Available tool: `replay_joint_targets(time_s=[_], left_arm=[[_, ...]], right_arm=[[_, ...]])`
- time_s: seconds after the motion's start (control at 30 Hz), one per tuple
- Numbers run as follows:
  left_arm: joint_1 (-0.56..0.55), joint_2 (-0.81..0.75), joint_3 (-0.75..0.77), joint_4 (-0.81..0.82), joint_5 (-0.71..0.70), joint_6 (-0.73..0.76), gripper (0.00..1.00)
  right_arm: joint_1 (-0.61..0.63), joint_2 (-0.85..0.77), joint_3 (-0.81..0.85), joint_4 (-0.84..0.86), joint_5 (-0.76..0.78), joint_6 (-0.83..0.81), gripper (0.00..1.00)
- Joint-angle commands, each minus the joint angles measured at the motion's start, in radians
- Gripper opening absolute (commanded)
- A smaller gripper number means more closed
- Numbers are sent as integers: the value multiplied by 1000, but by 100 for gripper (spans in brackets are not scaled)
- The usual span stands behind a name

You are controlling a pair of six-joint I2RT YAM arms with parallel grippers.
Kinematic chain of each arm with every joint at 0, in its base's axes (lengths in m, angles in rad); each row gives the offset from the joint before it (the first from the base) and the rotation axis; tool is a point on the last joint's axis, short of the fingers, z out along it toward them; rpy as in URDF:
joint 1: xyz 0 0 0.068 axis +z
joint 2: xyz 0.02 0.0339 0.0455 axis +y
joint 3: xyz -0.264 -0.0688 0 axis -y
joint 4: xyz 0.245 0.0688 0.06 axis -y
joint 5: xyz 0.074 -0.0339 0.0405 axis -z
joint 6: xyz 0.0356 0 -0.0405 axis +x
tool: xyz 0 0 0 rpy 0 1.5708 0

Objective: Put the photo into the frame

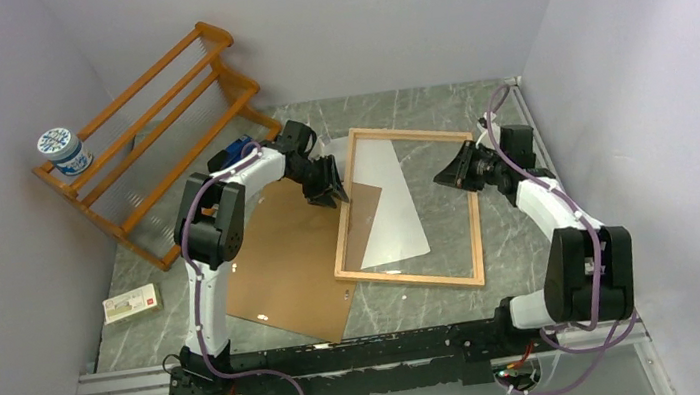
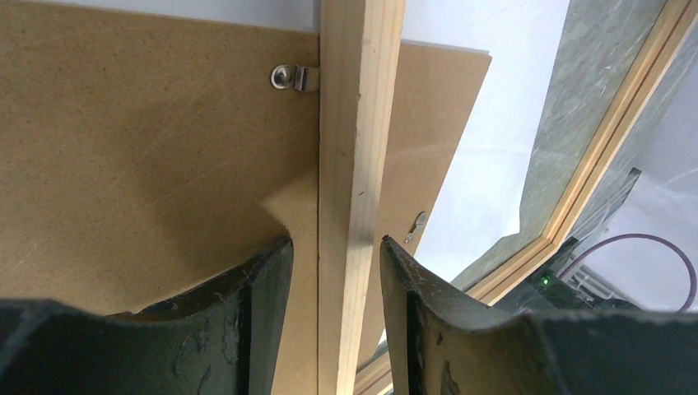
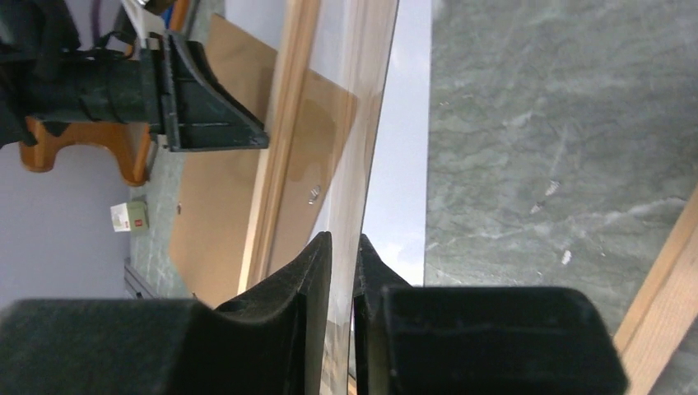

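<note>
Pale-wood frame (image 1: 406,278) lies flat. Brown backing board (image 1: 278,257) sits at its left, one corner under the rail. White-side-up photo (image 1: 398,214) rests skewed under the frame. Astride the frame's left rail, the left gripper (image 1: 334,197) holds its jaws spread. Over the frame's right half, the right gripper (image 1: 444,172) has jaws barely parted about a thin glassy edge (image 3: 362,164); grip uncertain. Seating seems in hand; next, square the photo to the frame's corners.
</note>
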Motion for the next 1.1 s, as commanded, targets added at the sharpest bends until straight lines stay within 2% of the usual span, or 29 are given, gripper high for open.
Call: replay_joint_targets(time_s=[0.0,0.2,0.57,0.7,0.9,1.07], left_arm=[[-12,11,-30,4,-40,-2,50],[-12,12,-31,5,-42,-6,52],[-12,16,-30,8,-29,-3,54],[-12,19,-28,7,-31,0,53],[-12,14,-34,8,-55,0,50],[-11,2,-42,12,-64,0,50]], right_arm=[[0,-34,-8,92,-66,22,21],[0,12,-13,102,-53,36,31],[0,105,-31,185,-57,66,28],[0,111,-25,187,-55,55,32],[0,91,-7,116,29,55,63],[0,95,7,58,69,55,77]])
